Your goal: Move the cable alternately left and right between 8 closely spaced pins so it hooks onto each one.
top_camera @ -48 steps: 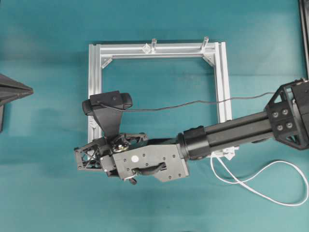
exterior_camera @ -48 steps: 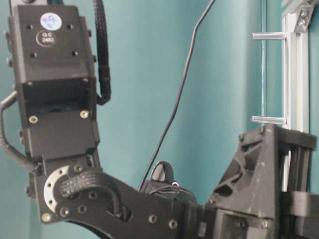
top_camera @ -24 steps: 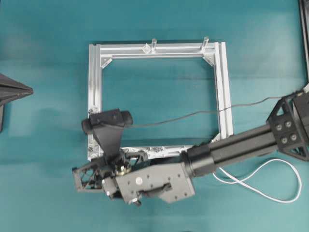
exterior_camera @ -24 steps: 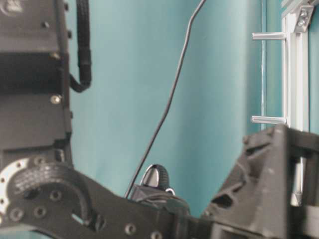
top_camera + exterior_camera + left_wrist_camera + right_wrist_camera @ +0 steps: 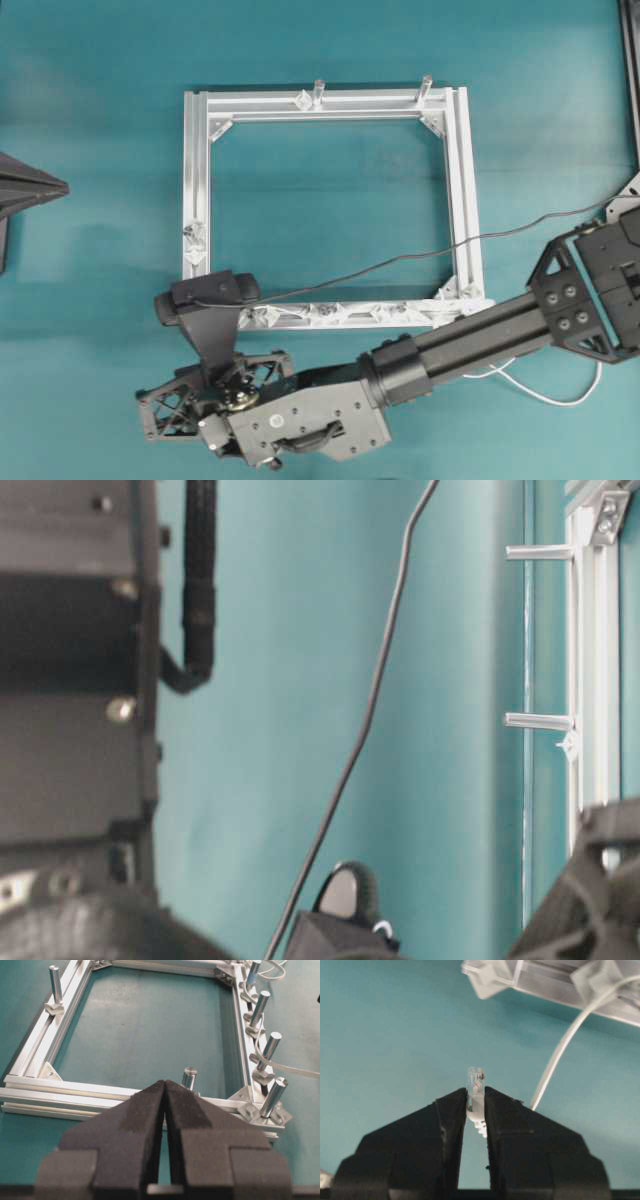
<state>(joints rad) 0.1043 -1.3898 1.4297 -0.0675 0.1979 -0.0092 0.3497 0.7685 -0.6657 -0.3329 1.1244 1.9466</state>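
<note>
My right gripper [image 5: 475, 1091] is shut on the small clear plug [image 5: 476, 1080] of the white cable [image 5: 555, 1057]. The cable runs up to the aluminium frame's corner [image 5: 600, 980]. Overhead, the right gripper [image 5: 152, 415] hangs in front of the frame's near rail, at its left end. The pins [image 5: 330, 312] line that rail, and a short loop of cable [image 5: 545, 393] lies right of the arm. In the left wrist view the pins [image 5: 274, 1094] stand along the right rail with the cable [image 5: 260, 1057] curving among them. My left gripper [image 5: 165, 1083] is shut and empty, left of the frame.
Two taller posts [image 5: 320, 90] stand on the frame's far rail. A thin black wire [image 5: 420, 255] crosses the frame to the right arm's camera. The right arm [image 5: 480, 340] lies across the frame's near right corner. Only the left gripper's tip [image 5: 30, 188] shows overhead.
The right arm has drawn back toward the table's near edge with the plug, uncovering the near rail and its pins. The cable loop on the right has shrunk. The left gripper has not moved.
</note>
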